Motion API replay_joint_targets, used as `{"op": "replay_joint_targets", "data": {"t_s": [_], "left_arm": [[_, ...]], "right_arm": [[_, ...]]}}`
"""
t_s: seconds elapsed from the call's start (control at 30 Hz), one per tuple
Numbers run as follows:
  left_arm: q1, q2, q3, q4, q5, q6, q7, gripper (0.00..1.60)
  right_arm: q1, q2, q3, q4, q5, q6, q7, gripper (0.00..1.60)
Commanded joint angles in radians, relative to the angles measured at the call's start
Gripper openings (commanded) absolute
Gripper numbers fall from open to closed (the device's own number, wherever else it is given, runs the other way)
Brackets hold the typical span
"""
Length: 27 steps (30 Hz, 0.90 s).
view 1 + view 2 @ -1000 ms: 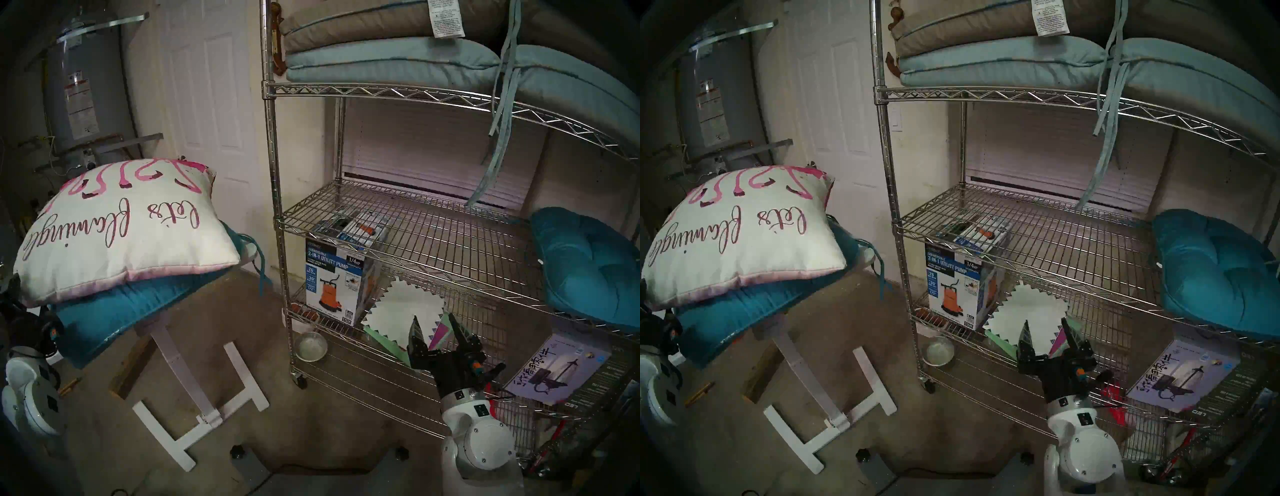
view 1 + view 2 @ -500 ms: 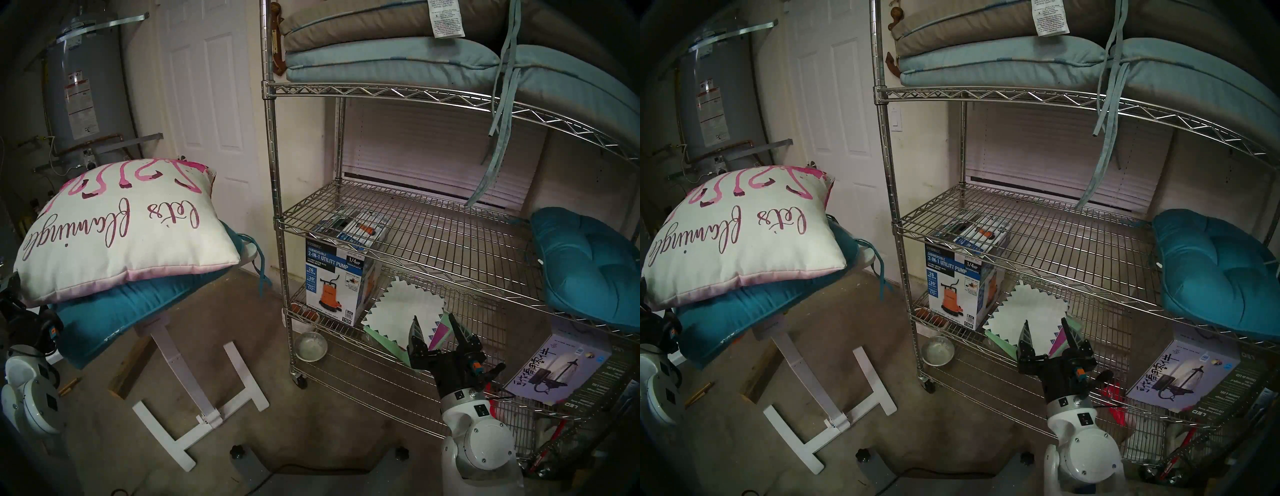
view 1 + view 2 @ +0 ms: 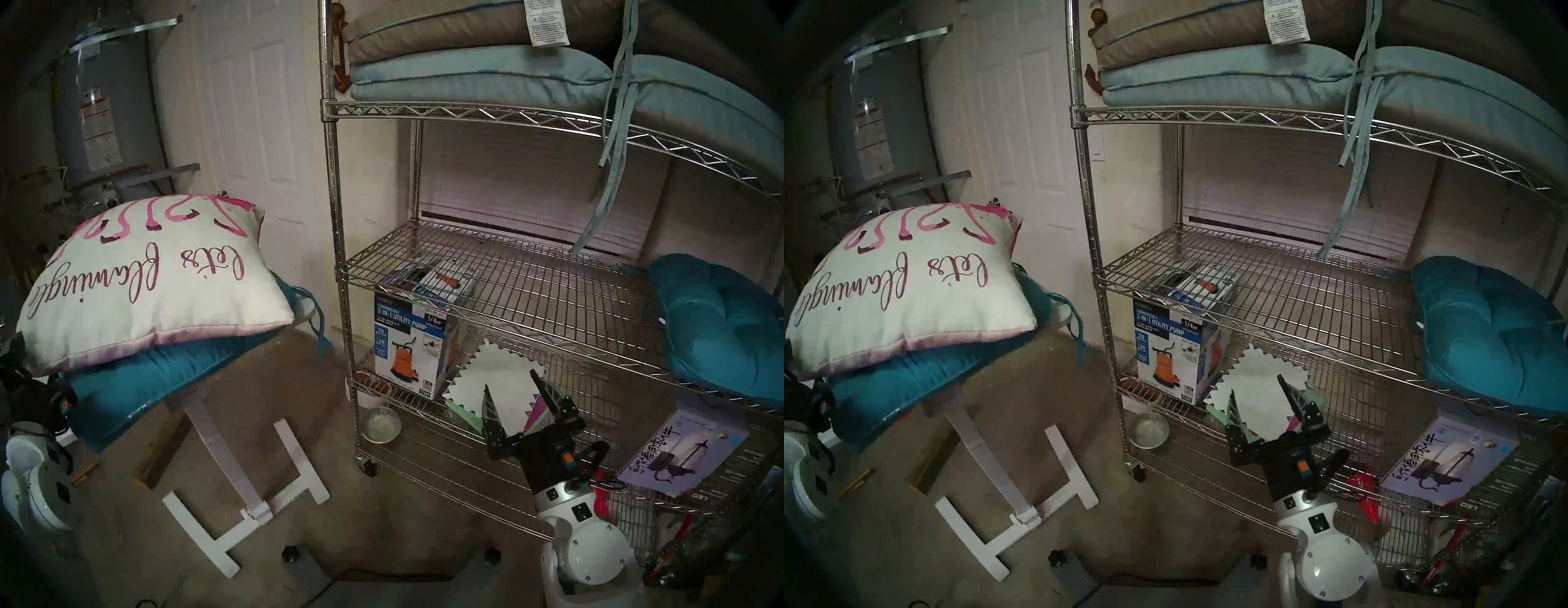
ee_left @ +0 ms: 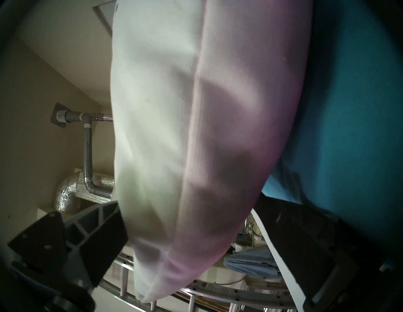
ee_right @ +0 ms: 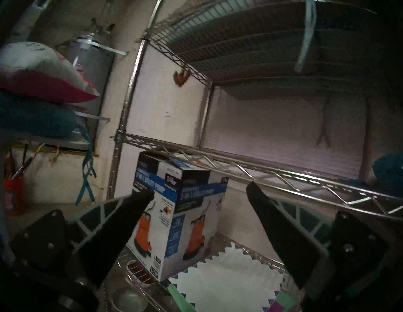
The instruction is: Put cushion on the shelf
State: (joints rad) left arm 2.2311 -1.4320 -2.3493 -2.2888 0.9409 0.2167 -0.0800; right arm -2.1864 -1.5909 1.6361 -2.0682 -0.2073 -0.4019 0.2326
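Observation:
The cushion [image 3: 148,284], white with magenta lettering and a pink edge, lies on top of a teal seat cushion [image 3: 140,390] at the left. Its near-left corner [image 4: 185,130] sits between the wide-apart fingers of my left gripper [image 4: 187,204], which is open around it. The chrome wire shelf [image 3: 509,297] stands to the right, and the left part of its middle tier is bare. My right gripper [image 3: 510,380] is open and holds nothing. It hovers in front of the shelf's lower tier, pointing toward the pump box [image 5: 174,217].
The two stacked cushions rest on a small white table [image 3: 220,446]. Another teal cushion [image 3: 721,331] fills the right end of the middle tier. Flat pale-blue and tan pads [image 3: 466,72] lie on the tier above. A metal bowl [image 3: 380,424] sits on the shelf's bottom tier.
My right gripper has swung to the left and slightly up, tilting left. The cushion has not moved; the left arm has barely shifted.

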Motion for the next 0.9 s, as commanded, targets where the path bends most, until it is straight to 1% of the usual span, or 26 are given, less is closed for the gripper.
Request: {"op": "replay_joint_targets", "data": {"t_s": [0.0, 0.03, 0.07, 0.1, 0.13, 0.2, 0.23, 0.27, 0.37, 0.4, 0.5, 0.7, 0.87], "left_arm": [[-0.002, 0.008, -0.001, -0.023, -0.001, -0.009, 0.003, 1.6], [-0.002, 0.008, -0.001, -0.023, -0.001, -0.009, 0.003, 1.6], [-0.002, 0.008, -0.001, -0.023, 0.0, -0.01, 0.002, 1.6], [-0.003, 0.008, -0.001, -0.023, 0.0, -0.009, 0.002, 1.6], [-0.003, 0.007, -0.001, -0.023, 0.0, -0.01, 0.002, 1.6], [-0.004, 0.007, -0.001, -0.022, 0.001, -0.009, 0.002, 1.6], [-0.004, 0.007, -0.001, -0.021, 0.001, -0.009, 0.002, 1.6], [-0.005, 0.007, -0.001, -0.021, 0.001, -0.009, 0.002, 1.6], [-0.006, 0.007, -0.001, -0.02, 0.002, -0.008, 0.002, 1.6], [-0.007, 0.006, -0.001, -0.019, 0.003, -0.008, 0.002, 1.6], [-0.009, 0.006, 0.0, -0.017, 0.004, -0.008, 0.001, 1.6], [-0.012, 0.005, 0.0, -0.012, 0.006, -0.007, 0.001, 1.6], [-0.015, 0.004, 0.0, -0.009, 0.008, -0.006, 0.001, 1.6]], "right_arm": [[0.0, 0.034, -0.056, -0.02, -0.025, -0.117, 0.022, 1.6], [0.004, 0.036, -0.067, -0.011, -0.049, -0.142, 0.022, 1.6], [0.004, 0.033, -0.08, -0.015, -0.062, -0.138, 0.012, 1.6], [0.004, 0.017, -0.09, -0.017, -0.078, -0.177, 0.005, 1.6], [0.0, 0.028, -0.107, -0.028, -0.08, -0.174, -0.006, 1.6], [-0.005, 0.039, -0.14, -0.031, -0.109, -0.223, -0.032, 1.6], [-0.009, 0.063, -0.16, -0.051, -0.122, -0.209, -0.037, 1.6], [-0.011, 0.069, -0.176, -0.051, -0.145, -0.241, -0.049, 1.6], [-0.007, 0.11, -0.234, -0.05, -0.192, -0.278, -0.069, 1.6], [-0.006, 0.13, -0.257, -0.053, -0.191, -0.264, -0.073, 1.6], [0.009, 0.171, -0.304, -0.061, -0.223, -0.265, -0.084, 1.6], [0.043, 0.228, -0.369, -0.069, -0.285, -0.27, -0.076, 1.6], [0.085, 0.259, -0.413, -0.082, -0.339, -0.277, -0.069, 1.6]]}}
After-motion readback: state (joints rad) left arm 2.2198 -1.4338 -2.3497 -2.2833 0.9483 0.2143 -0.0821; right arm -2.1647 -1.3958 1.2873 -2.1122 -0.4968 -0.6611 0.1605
